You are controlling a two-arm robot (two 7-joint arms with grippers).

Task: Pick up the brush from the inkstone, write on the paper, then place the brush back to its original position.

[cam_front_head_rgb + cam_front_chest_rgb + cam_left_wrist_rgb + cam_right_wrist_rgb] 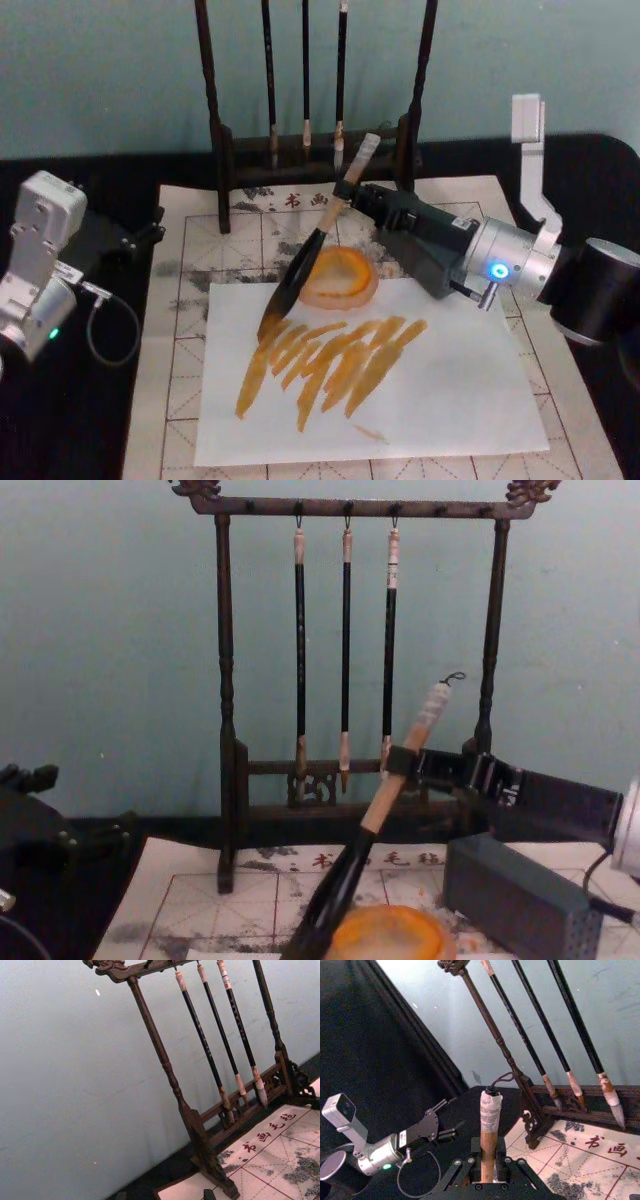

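Right gripper (350, 195) is clamped on the light wooden handle of the brush (318, 240), just below its whitish wrapped end, with the arm reaching in from the robot's right. The right wrist view confirms the grasp: the handle (489, 1125) stands up out of the closed jaws, loop cord at the top. The brush is held at a slant, wrapped end up toward the brush rack (310, 150) and bristles down toward the robot's left. Its black lower section crosses the left edge of the inkstone (338, 278), and the chest view shows it passing just beside the dish (390, 935). The bristle tip lies at the upper left of a plain white sheet (450, 390) bearing orange-brown strokes; contact with the sheet cannot be confirmed. This sheet lies over the paper (200, 260) with red grid lines, and the inkstone sits at the sheet's far edge. Three thin brushes (345, 650) hang on the rack. Left gripper (150, 228) is parked over the black tabletop (90, 430) at the paper's left, fingers apart, holding nothing.
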